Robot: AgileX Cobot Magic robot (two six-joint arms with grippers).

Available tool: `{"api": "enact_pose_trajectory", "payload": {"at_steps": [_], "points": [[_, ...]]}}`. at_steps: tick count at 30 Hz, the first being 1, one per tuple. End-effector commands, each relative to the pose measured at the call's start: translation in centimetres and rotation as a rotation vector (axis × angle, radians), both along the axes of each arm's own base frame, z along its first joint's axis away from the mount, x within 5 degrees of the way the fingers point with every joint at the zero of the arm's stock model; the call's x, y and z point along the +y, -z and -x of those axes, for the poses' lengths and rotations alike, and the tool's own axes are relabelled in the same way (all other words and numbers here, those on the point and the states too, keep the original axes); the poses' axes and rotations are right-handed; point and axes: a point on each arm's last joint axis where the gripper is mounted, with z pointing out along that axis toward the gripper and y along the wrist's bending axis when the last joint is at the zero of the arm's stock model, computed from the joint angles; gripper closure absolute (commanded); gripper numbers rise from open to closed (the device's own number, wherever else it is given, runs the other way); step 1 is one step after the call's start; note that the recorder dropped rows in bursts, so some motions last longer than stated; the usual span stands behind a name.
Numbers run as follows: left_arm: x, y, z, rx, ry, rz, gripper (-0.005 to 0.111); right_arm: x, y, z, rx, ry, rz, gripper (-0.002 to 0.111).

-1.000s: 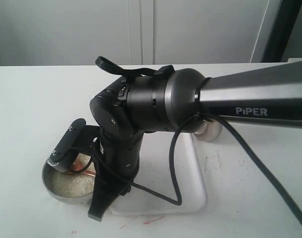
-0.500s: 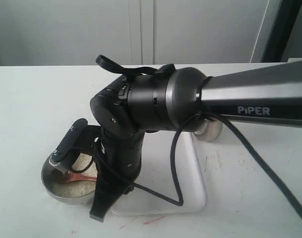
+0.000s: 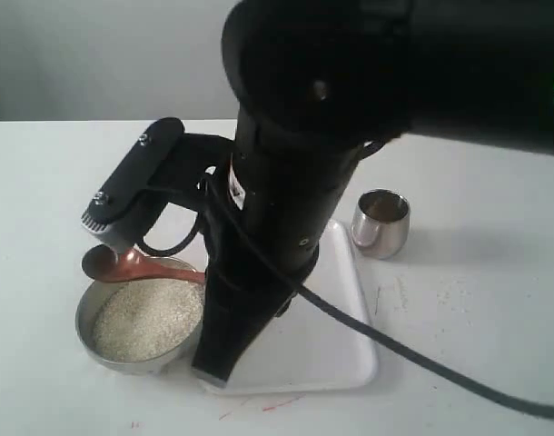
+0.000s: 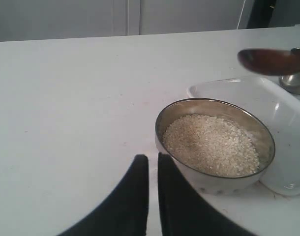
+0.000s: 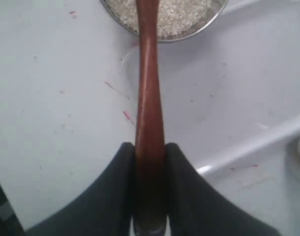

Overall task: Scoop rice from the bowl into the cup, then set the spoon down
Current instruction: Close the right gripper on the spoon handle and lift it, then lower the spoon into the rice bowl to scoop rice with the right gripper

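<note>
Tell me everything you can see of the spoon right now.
The spoon looks like slim, glossy reddish-brown wood, with a small oval head and a long thin handle. The right gripper clamps the handle near its end, and nothing else touches it. It hangs roughly level in the air, its head above the rim of the bowl of rice. Whether the head carries any rice cannot be told.

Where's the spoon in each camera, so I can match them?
Exterior view: spoon left of centre, head above the bowl rim.
Left wrist view: only its head, upper right of the picture, beyond the bowl.
Right wrist view: handle down the middle, clamped in the right end effector.
Shared landmark: the bowl.
</note>
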Motion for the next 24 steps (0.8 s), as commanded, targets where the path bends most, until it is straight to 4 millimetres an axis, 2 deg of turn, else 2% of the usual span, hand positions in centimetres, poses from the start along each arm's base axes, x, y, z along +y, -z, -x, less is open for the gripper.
{"api": "enact_pose_trajectory", "payload": {"at_steps": [1, 3, 7, 10, 15, 24], "points": [[0.0, -0.2, 0.0, -0.007, 0.001, 0.014, 0.092, -0.4, -2.3, 2.3, -0.191, 0.066, 0.092, 0.108], [0.0, -0.2, 0.0, -0.007, 0.001, 0.014, 0.092, 0.3, -2.7, 3.0, -0.277, 0.076, 0.104, 0.108], [0.0, -0.2, 0.0, -0.007, 0.001, 0.014, 0.092, 1.7, -2.1, 4.1, -0.326, 0.022, 0.136, 0.108], [0.0, -0.2, 0.0, -0.007, 0.001, 0.014, 0.092, 2.7, -1.0, 3.4, -0.402, 0.016, 0.205, 0.108], [0.0, -0.2, 0.0, -0.007, 0.001, 0.014, 0.092, 4.4, 1.8, 1.5, -0.52, -0.039, 0.372, 0.108], [0.0, -0.2, 0.0, -0.007, 0.001, 0.014, 0.092, 7.0, 8.2, -0.1, -0.514, -0.127, 0.573, 0.108]]}}
